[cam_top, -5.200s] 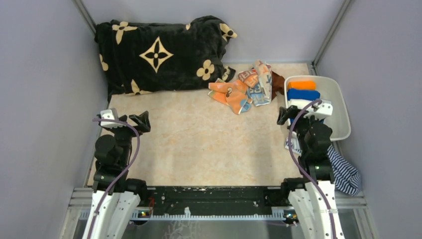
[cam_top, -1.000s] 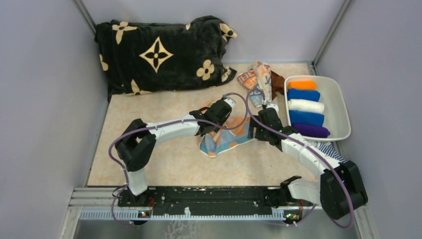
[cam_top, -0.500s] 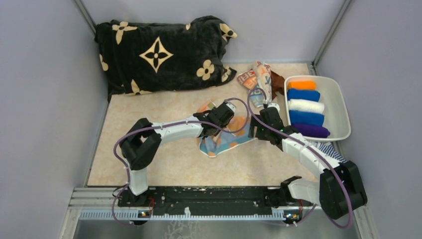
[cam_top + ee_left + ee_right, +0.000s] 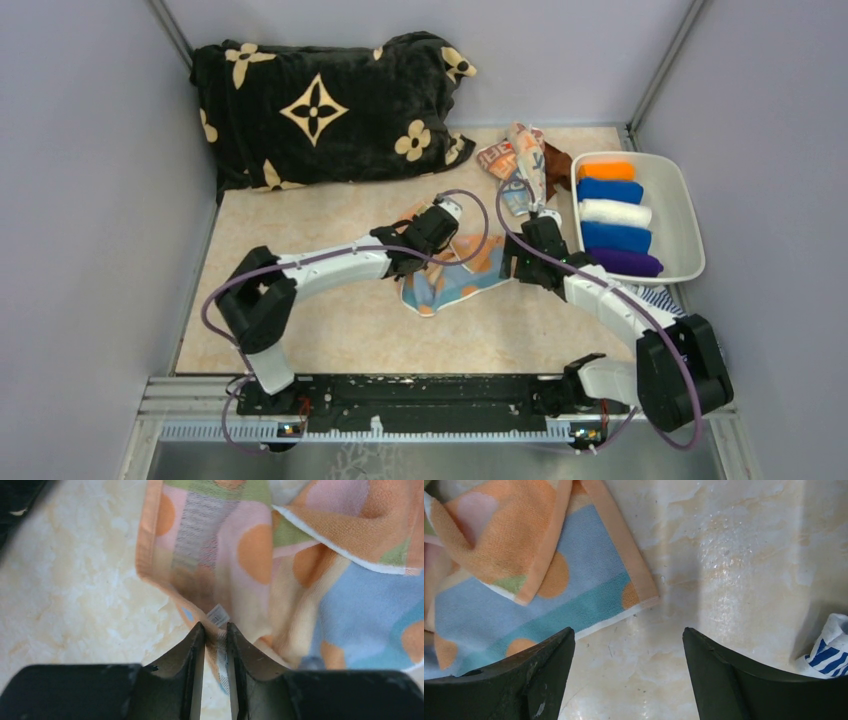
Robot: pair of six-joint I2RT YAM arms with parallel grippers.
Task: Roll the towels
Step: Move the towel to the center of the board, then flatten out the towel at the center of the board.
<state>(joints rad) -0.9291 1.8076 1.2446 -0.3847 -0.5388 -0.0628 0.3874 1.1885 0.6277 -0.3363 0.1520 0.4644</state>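
Left fingers [image 4: 199, 645] pinched together on the hemmed edge of the orange-peach printed towel [image 4: 240, 555], right beside its small white label [image 4: 218, 615]. Terry nap, blue and peach blotches. Towel lies half spread, one flap folded over, mid-worktop [image 4: 330, 320]; surface cream, marbled. Right fingers [image 4: 544, 675] wide apart, holding nothing, over bare worktop just beside a towel corner. Navy-and-white striped cloth [image 4: 828, 650] at right, partly under the right arm. Farther back: pale printed towel [image 4: 500, 157] and brown towel [image 4: 557, 160] crumpled together beside a white tub [image 4: 690, 225] holding five rolled towels [image 4: 615, 212]. Black flowered blanket [image 4: 320, 110] bunched far left.
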